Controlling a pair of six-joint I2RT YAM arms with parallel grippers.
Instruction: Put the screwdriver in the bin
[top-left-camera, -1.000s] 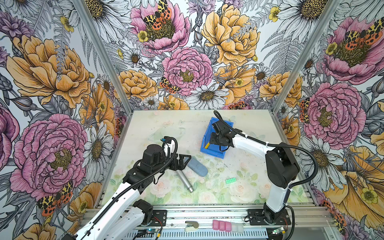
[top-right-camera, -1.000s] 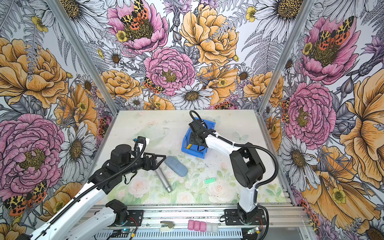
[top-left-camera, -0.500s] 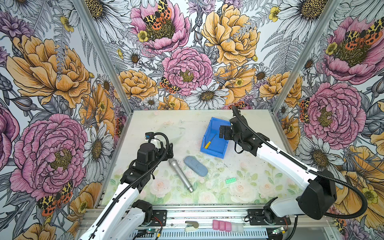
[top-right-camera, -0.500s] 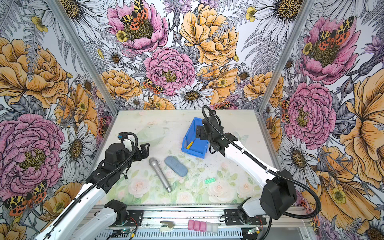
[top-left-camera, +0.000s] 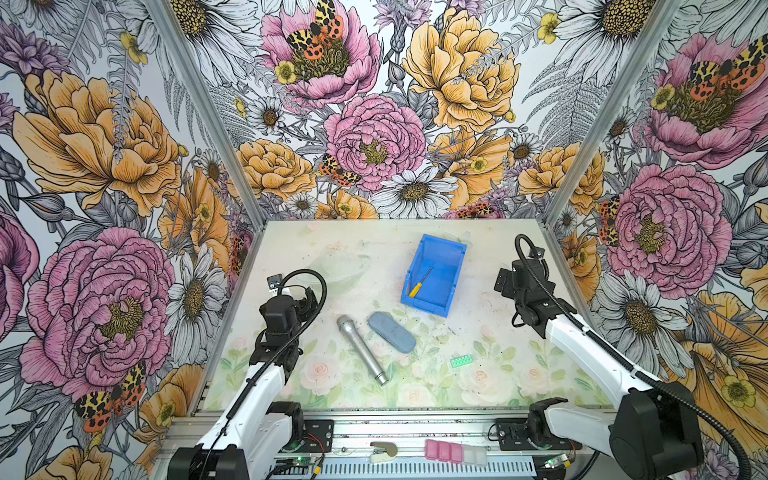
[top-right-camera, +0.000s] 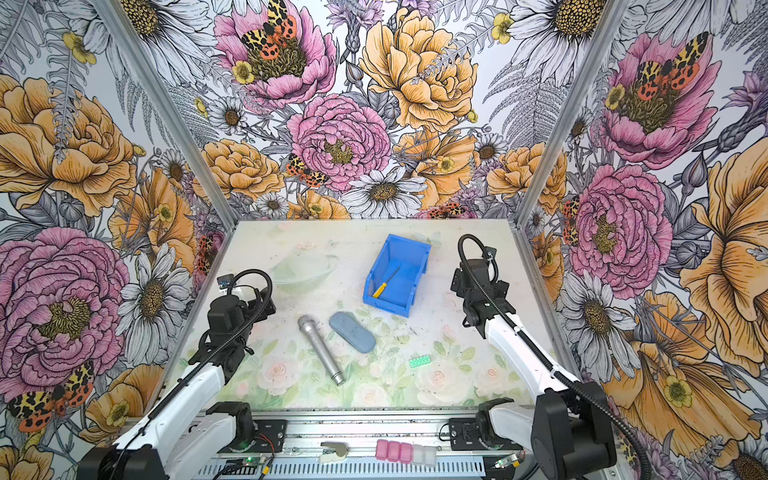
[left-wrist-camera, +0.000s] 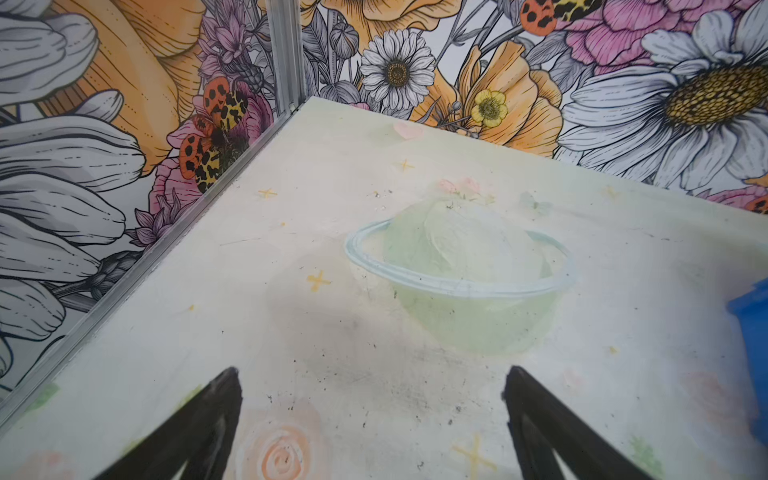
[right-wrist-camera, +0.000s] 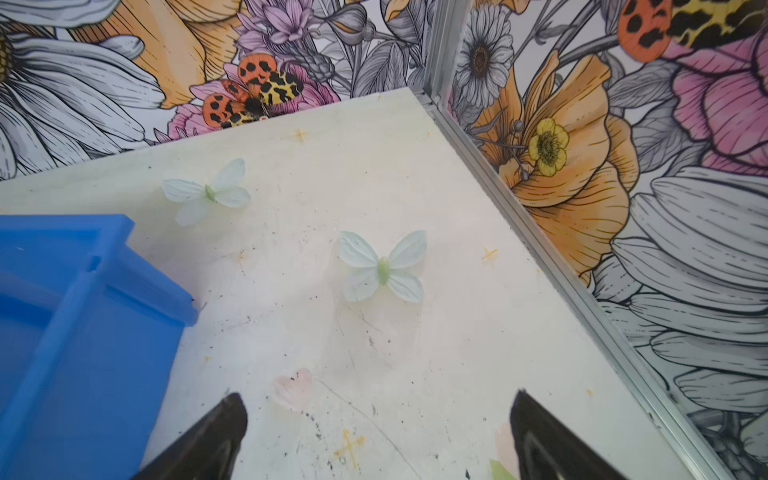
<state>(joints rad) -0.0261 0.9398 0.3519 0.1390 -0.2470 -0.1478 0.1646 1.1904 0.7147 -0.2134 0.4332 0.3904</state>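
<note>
Nearest the front, a row of pink and white plastic blocks (top-left-camera: 455, 451) sits on the metal rail below the table's edge. On the pale, flower-printed table (top-left-camera: 478, 299) itself, the first thing is a long silver microphone (top-left-camera: 361, 350). It lies at a slant, with its slim end toward the front and its round head farther back. To its right a small green studded block (top-left-camera: 461, 361) lies flat and alone. Just beside the microphone's head is a flat grey-blue oval case (top-left-camera: 391, 332); I cannot tell whether the two touch.

My left claw (left-wrist-camera: 372, 376) hangs over the left side of the table, released, with its black fingers (left-wrist-camera: 216, 399) spread wide and only bare table between them. My right claw (right-wrist-camera: 378, 397) is over the right side and is also released. Its jaws stand wide apart and hold nothing, over a patch of table printed with pale butterflies. A corner of the bin shows at the edge of the right wrist view, clear of the fingers.

Farther back, between my two claws and nearer the right one, stands the bright blue rectangular plastic bin (top-left-camera: 426, 304), its low lip facing the front. In both top views the small screwdriver with the yellow handle and thin dark shaft (top-left-camera: 422, 281) lies inside on the bin's floor. Its handle is close to the bin's left wall near the lip, and its shaft angles toward the far right corner. Neither claw touches it.
</note>
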